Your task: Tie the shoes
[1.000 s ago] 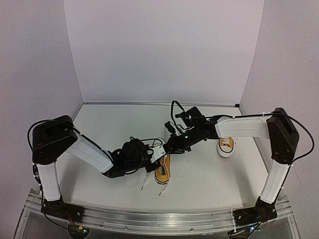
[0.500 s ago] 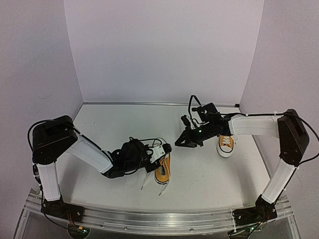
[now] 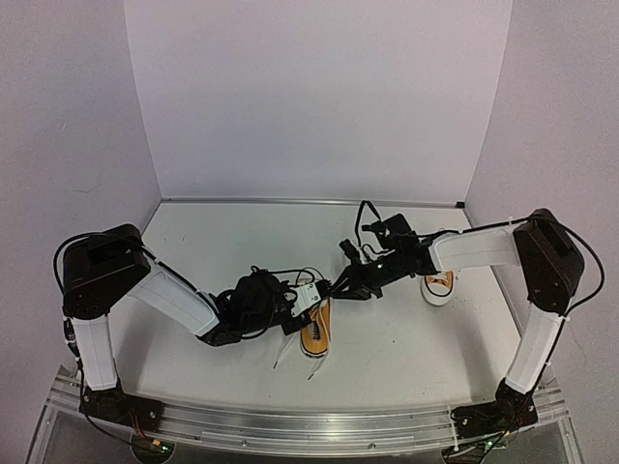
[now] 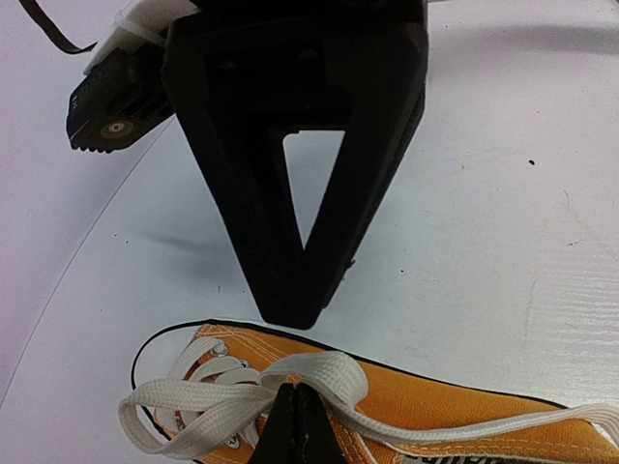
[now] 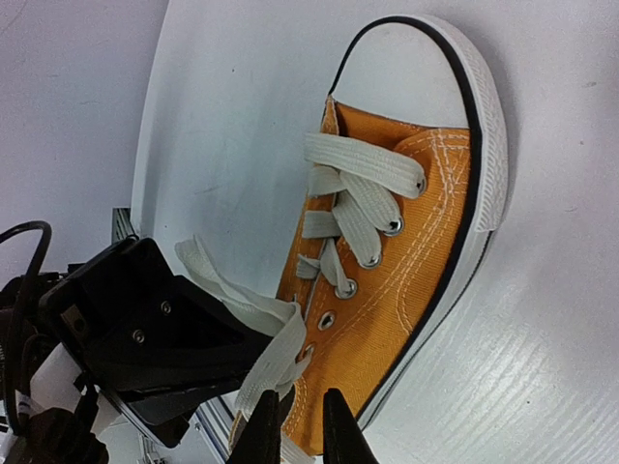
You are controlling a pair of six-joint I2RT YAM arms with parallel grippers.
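Top view: two black-and-white arms are meeting at the centre of the white table (image 3: 406, 358). The left gripper (image 3: 319, 290) and right gripper (image 3: 338, 286) are hanging tip to tip over the near shoe (image 3: 316, 333), which is lying just below centre with loose lace (image 3: 290, 350) ends trailing to its lower left. The second shoe (image 3: 437, 284) is sitting at right, partly hidden behind the right forearm. A black cable (image 3: 364, 211) is looping above that wrist.

Left wrist view: its fingers (image 4: 282, 430), pressed together at the bottom edge, are pinching a white lace loop over the orange canvas. The right gripper's black wedge is filling the upper centre and blocking the table beyond.

Right wrist view: its fingers (image 5: 263, 433) are standing a narrow gap apart at the bottom edge, orange canvas and a bit of white lace showing between them, and a lace strand is running just beside the left one. The shoe's white toe cap (image 5: 411, 72) is pointing to the upper right, while the left gripper's black body is crowding the lower left
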